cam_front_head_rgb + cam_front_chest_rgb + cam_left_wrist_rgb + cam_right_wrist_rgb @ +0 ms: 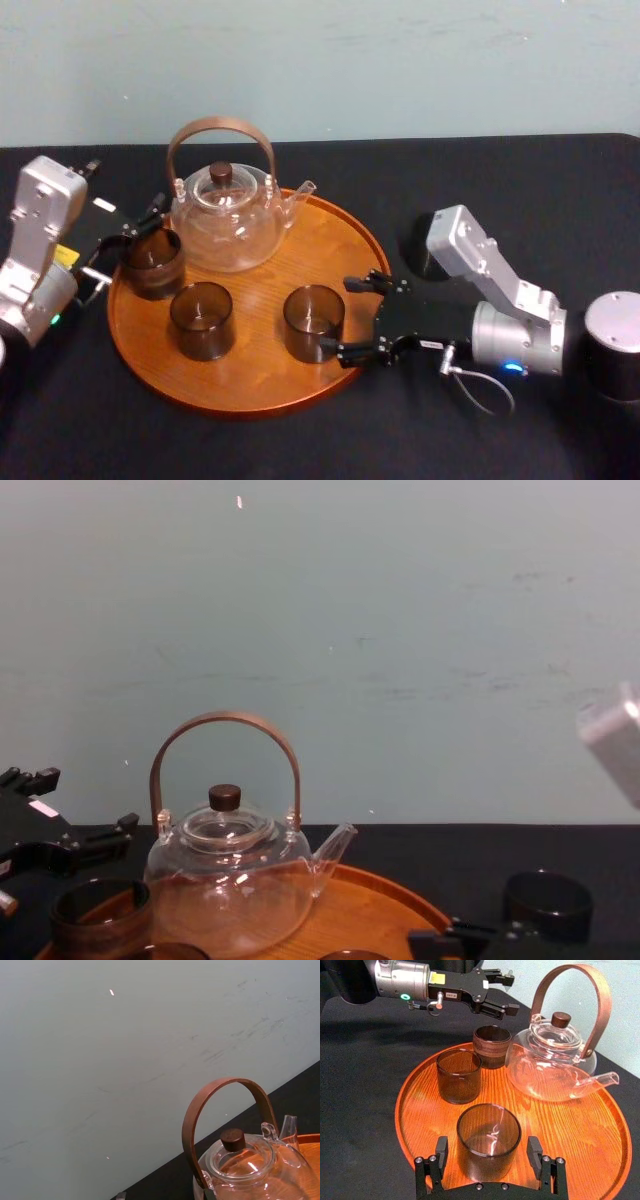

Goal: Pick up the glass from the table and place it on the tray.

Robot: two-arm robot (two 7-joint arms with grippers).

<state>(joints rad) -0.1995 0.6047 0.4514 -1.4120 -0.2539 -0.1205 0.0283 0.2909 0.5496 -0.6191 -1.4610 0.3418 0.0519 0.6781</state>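
Observation:
The round wooden tray (270, 380) (570, 1125) carries three dark glasses and a glass teapot (225, 220). The nearest glass (313, 322) (489, 1140) stands upright on the tray's right side. My right gripper (348, 318) (488, 1145) is open around it, with a finger on each side and a small gap between each finger and the glass. Over the tray's left edge my left gripper (140, 228) (506, 994) hangs open just above the back-left glass (152, 262) (491, 1045), holding nothing.
A third glass (202, 320) (459, 1076) stands at the tray's front left. The teapot (230, 880) with its tall brown handle (225, 1085) fills the tray's back. A dark cup (418, 250) (545, 905) sits on the black table behind my right arm.

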